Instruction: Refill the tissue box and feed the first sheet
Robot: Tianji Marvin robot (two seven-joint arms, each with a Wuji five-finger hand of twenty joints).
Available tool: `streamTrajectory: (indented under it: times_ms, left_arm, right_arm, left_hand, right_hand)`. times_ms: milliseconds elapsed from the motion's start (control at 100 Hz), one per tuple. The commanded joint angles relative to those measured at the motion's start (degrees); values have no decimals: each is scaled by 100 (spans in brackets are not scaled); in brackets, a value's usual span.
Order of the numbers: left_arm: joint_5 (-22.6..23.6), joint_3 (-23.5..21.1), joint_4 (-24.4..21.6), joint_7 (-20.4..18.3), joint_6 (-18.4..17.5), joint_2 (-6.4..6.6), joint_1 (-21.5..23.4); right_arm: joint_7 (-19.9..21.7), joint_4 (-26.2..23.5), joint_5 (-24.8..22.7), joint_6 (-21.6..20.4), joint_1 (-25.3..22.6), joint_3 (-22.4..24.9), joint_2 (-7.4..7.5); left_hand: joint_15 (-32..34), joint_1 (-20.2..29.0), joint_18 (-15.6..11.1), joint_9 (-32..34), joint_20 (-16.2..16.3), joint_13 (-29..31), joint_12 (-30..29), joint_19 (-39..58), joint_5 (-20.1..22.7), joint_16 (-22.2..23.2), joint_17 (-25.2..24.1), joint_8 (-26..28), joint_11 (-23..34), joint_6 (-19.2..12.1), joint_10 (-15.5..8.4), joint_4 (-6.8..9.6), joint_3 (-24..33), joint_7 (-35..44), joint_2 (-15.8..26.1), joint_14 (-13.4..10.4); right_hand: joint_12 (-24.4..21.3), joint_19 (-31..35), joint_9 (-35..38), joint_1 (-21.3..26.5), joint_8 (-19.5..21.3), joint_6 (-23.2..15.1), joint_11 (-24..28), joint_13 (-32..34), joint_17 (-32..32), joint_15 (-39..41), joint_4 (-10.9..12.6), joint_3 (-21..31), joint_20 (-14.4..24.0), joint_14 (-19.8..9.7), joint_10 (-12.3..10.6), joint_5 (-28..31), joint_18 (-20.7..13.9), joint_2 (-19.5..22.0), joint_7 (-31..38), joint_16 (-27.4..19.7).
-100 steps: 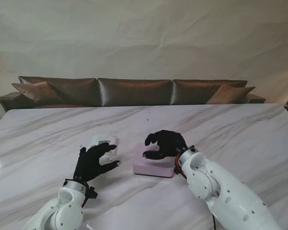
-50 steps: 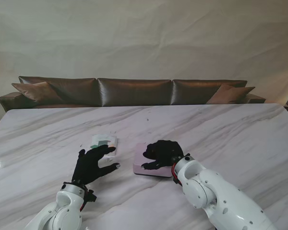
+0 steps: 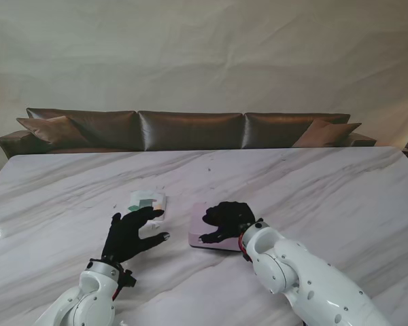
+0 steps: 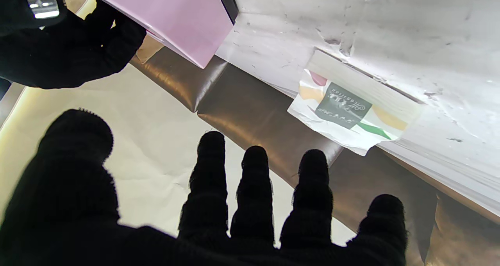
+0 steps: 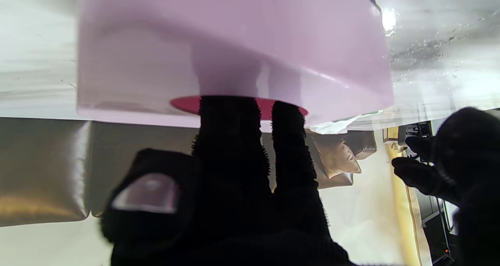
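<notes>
Resting on the pink tissue box (image 3: 202, 231), right hand (image 3: 224, 221) curls (no clear grip); left hand (image 3: 129, 232) spread wide.

- Table (image 3: 326, 176) under me: white marble with grey veins running across it, glossy, a bright glare spot at my far left edge.
- Past the table's far edge, a sofa (image 3: 190, 129): dark brown, shiny like leather, three back sections side by side.
- A cushion (image 3: 49, 128) leans at the sofa's left end, matching brown.
- Another cushion (image 3: 324, 132) leans at the right end, same colour.
- Behind the sofa, a wall (image 3: 204, 54): plain cream, looks like draped cloth with soft creases.
- In the left wrist view the sofa (image 4: 250, 109) shows as a brown band along the table edge.
</notes>
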Motion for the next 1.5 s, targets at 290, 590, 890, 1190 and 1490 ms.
streamTrajectory:
  times_ms: [290,590,890,1190,1490]
  left_arm:
    - [-44,-18,84,-110,-80,0,-4]
    - [-59,-37,119,-74,-98,-8,-5]
    - [-111,64,118,-109,-219,-10,-138]
    - [-147,387,327,-180,-636,-9,-635]
    - [-355,1012,860,151,-878,-148,-1266]
  right_arm:
    - [-59,363,-213,141,170,-384,-1]
    - [-688,804,-237,623,370,-838,-131]
    - [-922,96,-207,861,-104,-87,-196]
    - [-717,-1106,-215,1220,-921,847,-192]
    - [-1455,-1260,590,1292,-1332,1095,-413]
  left_hand:
    - [-38,15,-147,168,49,129,67,4887,59,38,-48,85,76,55,60,137,11,74,182,-3]
    - [-37,20,-135,172,50,131,70,4890,54,38,-51,85,81,62,59,135,8,72,169,-4]
    - [-29,86,-94,65,58,122,66,4906,-57,42,-40,68,61,166,39,161,-2,25,-264,41]
    - [-118,-142,-272,-604,-7,-216,43,4780,-477,16,-120,-149,29,484,2,-138,-385,-387,-356,7]
    - [-137,-186,-348,-1006,-208,-511,28,4388,-633,-66,-393,-373,28,852,213,-481,-556,-767,-308,19]
  right_hand:
    - [-65,841,504,-97,-94,-120,203,768,228,1221,191,96,131,279,-242,15,-2029,-144,151,394]
    - [2586,1087,1209,1785,1040,-1949,2597,1113,273,4656,13,-267,43,-292,-1340,696,-2156,-1163,2086,2449]
    - [4477,1503,2077,2486,3188,-2942,4031,1126,348,6619,-1013,2165,262,-632,-1863,1594,-2082,-3205,3123,3414]
    - [4934,1769,2489,2255,3617,-2880,4306,1123,382,7132,-1634,3990,450,-749,-1859,1994,-1919,-4298,3178,3717]
    - [4972,1874,2640,2310,3638,-2716,4267,1114,384,7249,-1474,3990,510,-635,-1747,2075,-1737,-4344,3226,3809]
